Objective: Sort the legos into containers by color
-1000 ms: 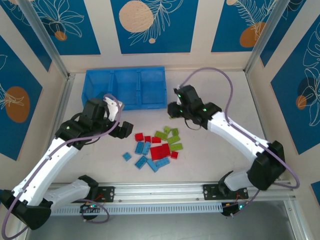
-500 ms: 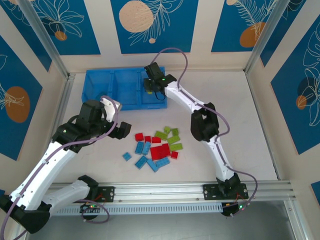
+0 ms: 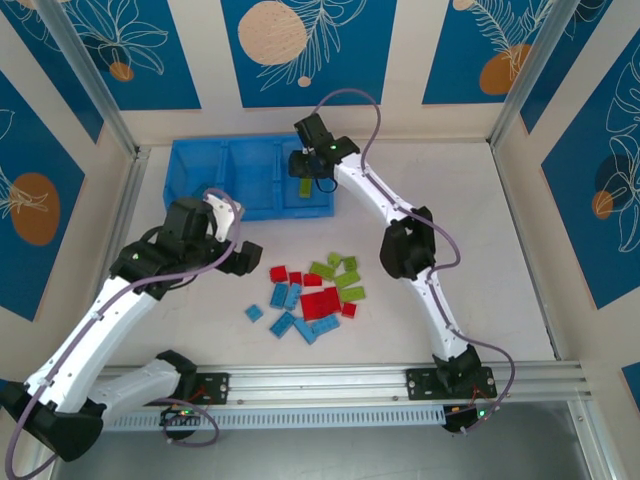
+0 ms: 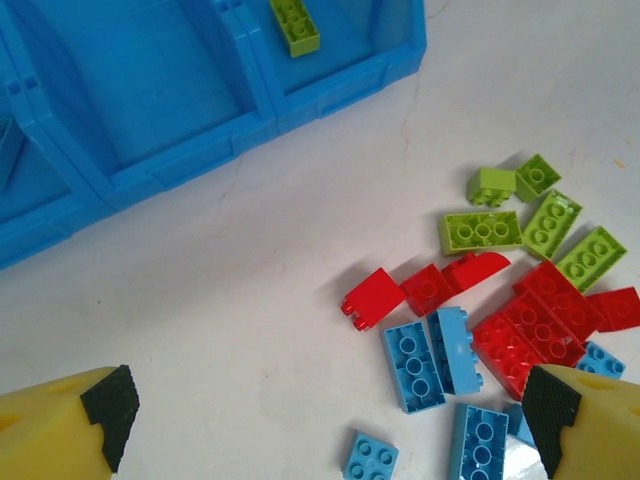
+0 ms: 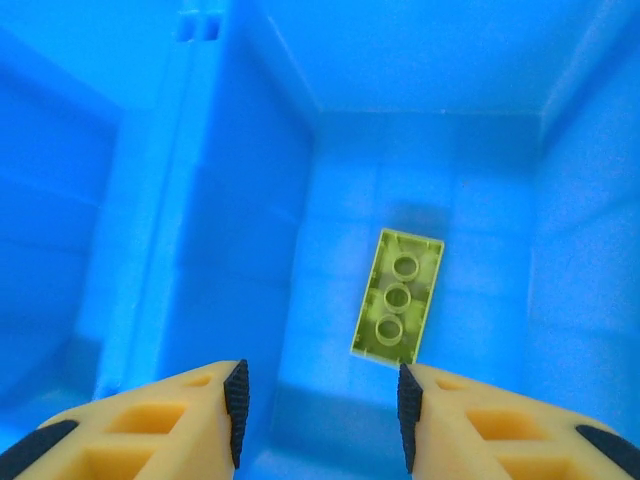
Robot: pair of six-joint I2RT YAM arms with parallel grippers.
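Since the loose legos (image 3: 315, 290) lie on the tabletop (image 3: 450, 200) close to the arm bases, the left arm's fingers (image 4: 108, 405) hover just left of that pile, spread wide with nothing between them, well placed for a pick from the near side. Light blue bricks (image 4: 415, 365) sit nearest, small red bricks (image 4: 425, 288) and the flat red plate (image 4: 530, 330) lie in the middle, and lime bricks (image 4: 480, 230) cluster at the far right of the heap, the colours touching and mixed, so most of the sorting is not yet done.

Beyond the pile stands the blue tray (image 3: 205, 170) with its three compartments. One lime brick (image 5: 397, 295) rests studs down on the floor of the rightmost compartment, slightly askew and apart from the walls, which marks that bin as the lime one. The right arm's fingers (image 5: 180, 410) reach out over this compartment, parted and gripping nothing, with the brick lying free below and just ahead of their tips. They seem to hang a little above the rim, though the height is hard to judge from above.
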